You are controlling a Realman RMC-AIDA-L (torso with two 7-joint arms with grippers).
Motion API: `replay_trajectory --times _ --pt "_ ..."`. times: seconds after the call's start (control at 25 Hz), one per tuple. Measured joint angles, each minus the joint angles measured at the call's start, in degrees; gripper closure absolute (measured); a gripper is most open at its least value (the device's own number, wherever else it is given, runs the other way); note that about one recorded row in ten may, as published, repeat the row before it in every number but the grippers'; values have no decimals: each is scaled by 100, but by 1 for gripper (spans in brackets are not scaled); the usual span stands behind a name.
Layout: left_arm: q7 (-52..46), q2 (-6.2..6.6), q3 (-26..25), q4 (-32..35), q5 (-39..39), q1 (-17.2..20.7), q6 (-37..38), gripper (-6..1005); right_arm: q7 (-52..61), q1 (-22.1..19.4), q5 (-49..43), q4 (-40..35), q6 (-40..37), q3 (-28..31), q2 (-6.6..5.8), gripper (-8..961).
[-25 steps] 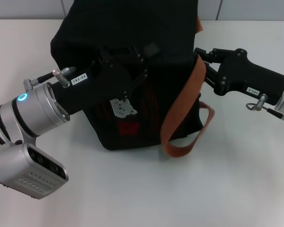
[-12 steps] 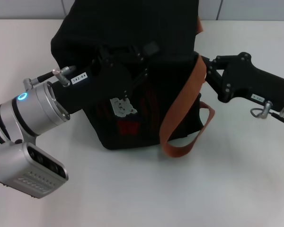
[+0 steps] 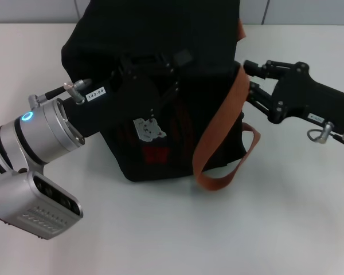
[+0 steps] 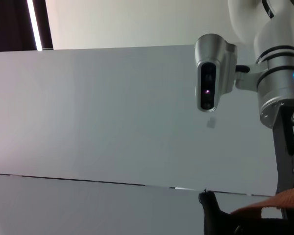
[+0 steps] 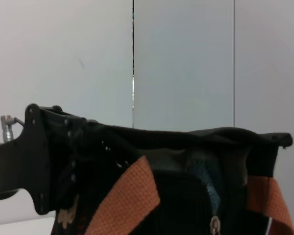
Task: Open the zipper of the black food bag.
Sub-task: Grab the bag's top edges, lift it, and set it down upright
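Black fabric fills the middle of the head view: the black food bag (image 3: 160, 91) is stood on the white surface (image 3: 160, 229), its orange-brown strap (image 3: 218, 137) draped down the front beside the bear patch (image 3: 148, 129). The left tool (image 3: 155, 74) is pressed against the bag's front face, up near the top edge; black on black, so whether its fingers are spread or closed on cloth cannot be told. The right tool (image 3: 253, 80) is held just off the bag's right upper corner, fingers parted, with nothing between them. In the right wrist view a small silver pull tab (image 5: 215, 226) is seen hanging low on the near end of the bag, between two runs of strap (image 5: 125, 196), and the zipper (image 5: 186, 134) is judged to run along the top mouth, away from this tool toward the left one. So the pull lies straight ahead of the right tool and a little below it; the right arm is judged the nearer one for the grasp, the left better placed for bracing.
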Motion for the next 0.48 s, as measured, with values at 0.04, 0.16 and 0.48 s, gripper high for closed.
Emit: replay_trajectory --times 0.04,0.16,0.48 --pt "-2 0 0 -3 0 0 -2 908 -2 43 -9 15 29 -23 2 743" --pt "-2 0 0 -5 0 0 -3 908 -51 107 -11 40 76 -161 2 675" --pt "-2 0 -1 20 19 1 -11 908 -125 211 139 54 422 -217 15 583"
